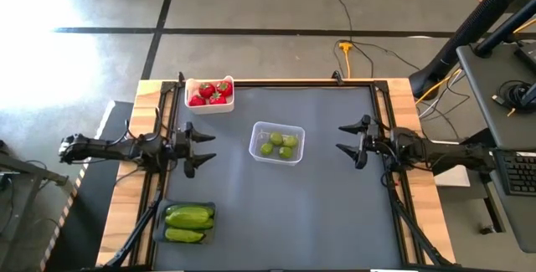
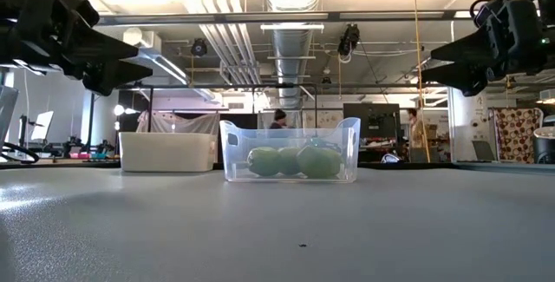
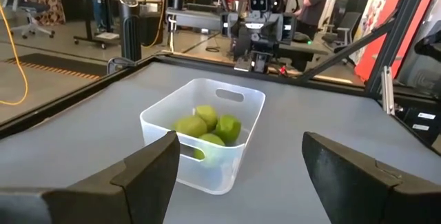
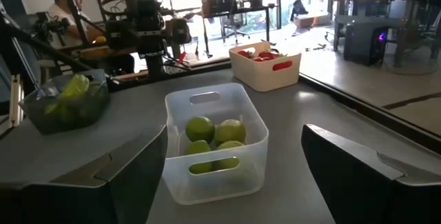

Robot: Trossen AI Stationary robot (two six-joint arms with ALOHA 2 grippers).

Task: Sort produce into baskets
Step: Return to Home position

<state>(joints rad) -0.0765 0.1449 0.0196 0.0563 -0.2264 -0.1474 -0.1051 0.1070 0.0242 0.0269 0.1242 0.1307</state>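
Holding the fingers (image 3: 148, 176) of the left gripper (image 1: 203, 149) spread wide and pinching nothing. Showing the same on the right gripper (image 1: 342, 138), with its fingers (image 4: 131, 172) apart and empty. Hovering both above the counter (image 1: 318, 213), one at each side edge, facing each other.

Lying well apart from either pair of fingers, all the produce:
- strawberries (image 1: 210, 93) sitting in the white tub (image 1: 209, 108), at one corner on the left arm's side
- round yellow-green fruits (image 1: 279, 144) resting in the clear tub (image 1: 299, 134), between the two grippers
- cucumbers (image 1: 189, 216) lying in the dark tray (image 1: 161, 222), at the other corner on the left side

Judging the handling:
- strawberries as soft and easily bruising, asking for a light pinch around the widest part
- round fruits as firm but probably rolling, better taken across the middle
- cucumbers as stiff and glossy, probably slipping, better taken at mid-length
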